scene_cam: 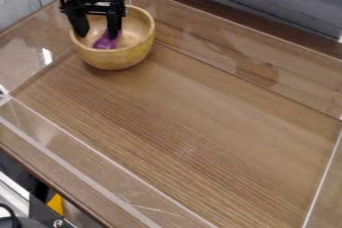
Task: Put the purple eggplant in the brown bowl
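From my remote seat, the gripper [98, 34] hung over the brown bowl [115, 54] at the far left of the wooden table [201, 122], pointing straight down with its two dark fingers [118, 24] spread apart and reaching in below the rim. The purple eggplant [106, 42] lay inside the bowl, showing as a purple patch between and just under the fingertips; I could not tell from this view whether either finger was touching it, but nothing looked pinched. I judged the placement itself done and the retreat the only thing left, and that was where I saw the risk. With the fingers low inside the thick walls, a sideways pull before lifting could catch the rim and drag or tip the bowl toward the clear barrier [27, 52] on the left. If a fingertip was resting on the smooth toy, a lift could nudge it up the wall, or roll it out if the bowl rocked. Closing the fingers again at this height could also re-grip the eggplant and carry it out. I would have wanted a straight vertical rise, fingers kept wide, before any travel.
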`<state>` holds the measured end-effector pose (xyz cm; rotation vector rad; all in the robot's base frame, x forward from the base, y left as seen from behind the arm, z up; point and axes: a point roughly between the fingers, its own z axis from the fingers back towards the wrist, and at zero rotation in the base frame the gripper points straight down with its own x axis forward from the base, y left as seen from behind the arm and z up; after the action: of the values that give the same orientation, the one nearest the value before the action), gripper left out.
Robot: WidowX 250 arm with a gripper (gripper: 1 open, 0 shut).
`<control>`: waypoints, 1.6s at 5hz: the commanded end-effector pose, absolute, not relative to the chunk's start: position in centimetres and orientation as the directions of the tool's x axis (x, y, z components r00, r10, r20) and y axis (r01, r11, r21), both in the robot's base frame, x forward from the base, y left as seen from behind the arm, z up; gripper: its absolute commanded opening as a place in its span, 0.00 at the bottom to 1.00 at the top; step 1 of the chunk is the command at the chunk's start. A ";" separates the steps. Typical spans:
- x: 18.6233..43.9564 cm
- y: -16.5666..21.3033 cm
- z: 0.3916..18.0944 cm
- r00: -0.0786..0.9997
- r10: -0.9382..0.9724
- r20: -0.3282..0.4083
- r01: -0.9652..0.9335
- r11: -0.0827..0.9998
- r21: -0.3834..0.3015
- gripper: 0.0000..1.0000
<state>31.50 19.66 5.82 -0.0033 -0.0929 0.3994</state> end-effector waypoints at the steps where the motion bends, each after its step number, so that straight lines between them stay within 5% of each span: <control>1: 32.8 19.2 10.2 0.914 0.358 0.191 -0.366 0.931 0.003 1.00; 4: 32.0 18.3 12.0 0.862 0.477 0.171 -0.487 0.874 0.014 1.00; 6: 33.6 18.7 12.1 0.809 0.565 0.164 -0.576 0.817 0.029 1.00; 8: 32.4 19.6 11.6 0.814 0.557 0.162 -0.571 0.819 0.050 1.00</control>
<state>32.22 19.08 9.22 0.0784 -0.0747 0.5960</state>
